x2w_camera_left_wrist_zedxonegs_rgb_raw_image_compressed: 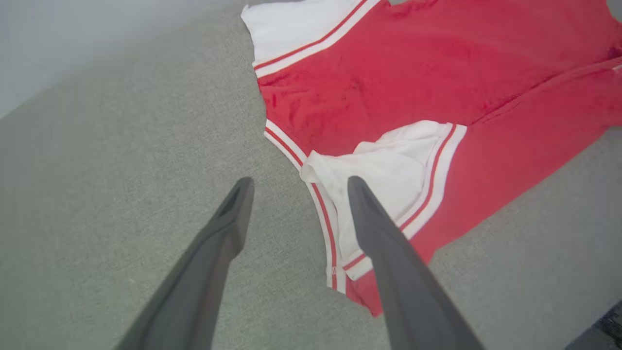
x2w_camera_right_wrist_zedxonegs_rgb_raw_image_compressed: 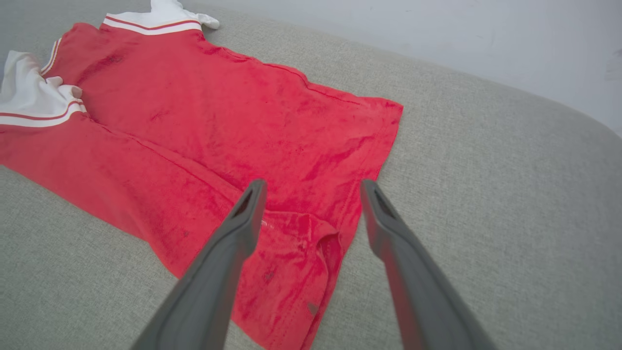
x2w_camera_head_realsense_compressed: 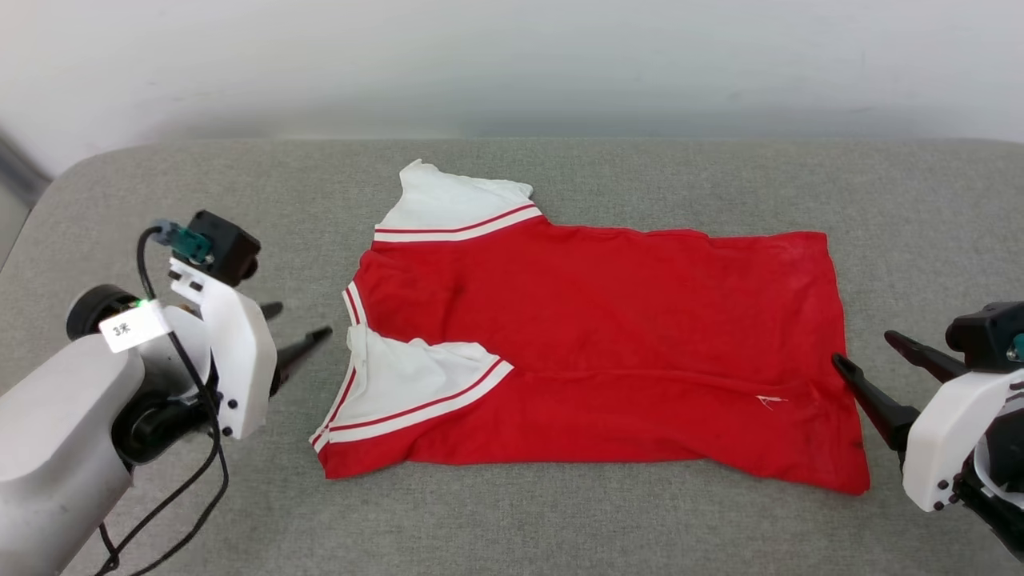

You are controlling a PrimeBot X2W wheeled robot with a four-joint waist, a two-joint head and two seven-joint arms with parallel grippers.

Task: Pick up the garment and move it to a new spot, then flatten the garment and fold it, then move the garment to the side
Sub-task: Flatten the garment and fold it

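- Garment (x2w_camera_head_realsense_compressed: 592, 336) (x2w_camera_left_wrist_zedxonegs_rgb_raw_image_compressed: 388, 87) (x2w_camera_right_wrist_zedxonegs_rgb_raw_image_compressed: 218, 121): mid-scene on grey pad (x2w_camera_head_realsense_compressed: 640, 512), laid flat-ish, long axis L–R.
- Collar (x2w_camera_head_realsense_compressed: 352, 308) + white sleeves at L end, hem (x2w_camera_head_realsense_compressed: 836, 320) at R end.
- Near long edge seemingly folded over onto body: lengthwise crease (x2w_camera_head_realsense_compressed: 640, 372) in head view, near sleeve (x2w_camera_head_realsense_compressed: 400, 384) lying on top of red.
- Far sleeve (x2w_camera_head_realsense_compressed: 448, 204) spread out toward far-L. No lettering visible on upper face.
- L gripper (x2w_camera_head_realsense_compressed: 302, 320) (x2w_camera_left_wrist_zedxonegs_rgb_raw_image_compressed: 300, 181): fingers spread wide, nothing pinched. Sits just L of collar, tips pointing R at it.
- In L wrist view, one finger (x2w_camera_left_wrist_zedxonegs_rgb_raw_image_compressed: 371, 218) over near sleeve's striped trim, other over bare pad. Contact w/ cloth: none.
- R gripper (x2w_camera_head_realsense_compressed: 866, 350) (x2w_camera_right_wrist_zedxonegs_rgb_raw_image_compressed: 313, 183): fingers spread wide, nothing pinched. Sits at R end, near half of hem, tips pointing L.
- In R wrist view, straddles hem edge: one finger (x2w_camera_right_wrist_zedxonegs_rgb_raw_image_compressed: 240, 223) over rumpled red cloth, other over bare pad. Not touching. How far above: can't tell.
- Key relation: garment between both grippers, one at each end of long axis. L nearer collar end, R nearer hem end.
- Judged step: mid-fold, near side done, far side not yet.
- Next move: can't tell which gripper goes first or where it takes hold.
- Risk: layered cloth at hem, so grabbing top layer only could undo the fold.
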